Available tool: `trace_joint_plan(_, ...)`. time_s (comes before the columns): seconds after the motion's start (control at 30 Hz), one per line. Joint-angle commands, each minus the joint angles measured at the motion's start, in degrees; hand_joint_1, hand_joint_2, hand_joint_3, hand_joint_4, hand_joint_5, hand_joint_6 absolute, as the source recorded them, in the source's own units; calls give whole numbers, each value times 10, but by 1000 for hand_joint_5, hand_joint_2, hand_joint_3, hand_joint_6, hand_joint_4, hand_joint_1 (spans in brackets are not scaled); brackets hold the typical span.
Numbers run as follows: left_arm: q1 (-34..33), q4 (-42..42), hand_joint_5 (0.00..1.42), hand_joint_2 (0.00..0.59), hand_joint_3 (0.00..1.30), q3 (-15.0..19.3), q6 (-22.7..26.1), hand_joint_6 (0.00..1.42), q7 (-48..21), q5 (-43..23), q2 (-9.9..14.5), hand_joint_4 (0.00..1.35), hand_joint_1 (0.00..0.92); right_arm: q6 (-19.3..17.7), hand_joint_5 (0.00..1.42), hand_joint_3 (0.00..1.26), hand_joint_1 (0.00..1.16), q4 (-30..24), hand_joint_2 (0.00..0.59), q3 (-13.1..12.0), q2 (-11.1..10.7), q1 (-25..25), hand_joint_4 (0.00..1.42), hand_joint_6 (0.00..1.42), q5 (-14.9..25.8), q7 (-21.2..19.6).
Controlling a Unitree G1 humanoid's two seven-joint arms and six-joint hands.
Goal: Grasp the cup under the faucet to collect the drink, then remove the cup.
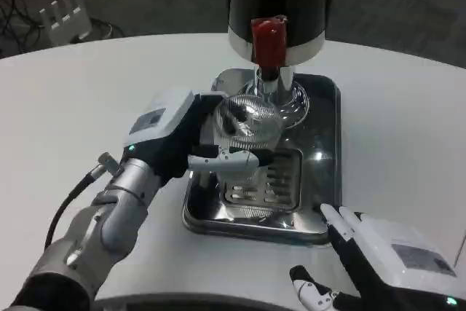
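Left robot hand (186, 143) around cup (246, 132), faucet (268, 41) overhead, spout hidden.

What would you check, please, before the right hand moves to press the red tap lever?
1. Cup held by left hand: ok, fingers wrap it.
2. Cup under the red tap lever: ok, roughly below it.
3. Cup upright: cannot tell.
4. Cup over the drip tray: ok.
5. Right hand free: ok, it holds nothing, low beside the tray.
6. Drink in cup: cannot tell.
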Motion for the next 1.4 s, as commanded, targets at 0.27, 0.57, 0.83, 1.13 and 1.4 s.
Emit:
trace_joint_plan(0.27, -14, -1, 1147, 34, 892, -21, -6, 1408, -29, -5, -1, 954, 405, -3, 0, 33, 237, -22, 458, -1, 13, 16, 0, 0, 11, 0)
trace_joint_plan(0.57, -12, -15, 999, 56, 714, -22, 9, 1364, -64, -9, -2, 759, 288, -4, 0, 42, 237, -28, 459, -2, 13, 25, 0, 0, 16, 4)
trace_joint_plan(0.83, -3, -37, 660, 63, 565, -17, 23, 1097, -79, -17, 6, 443, 190, -4, 0, 61, 237, -32, 459, -10, 8, 28, 0, 0, 28, 4)
trace_joint_plan(1.13, 3, -60, 421, 66, 518, -18, 35, 800, -78, -15, 10, 249, 160, -3, 0, 71, 237, -28, 459, -21, 7, 23, 0, 0, 43, 3)
trace_joint_plan(1.4, 4, -70, 189, 54, 449, -18, 26, 435, -105, -24, 12, 45, 123, 1, 0, 107, 237, -18, 459, -22, 11, 19, 0, 0, 46, 0)
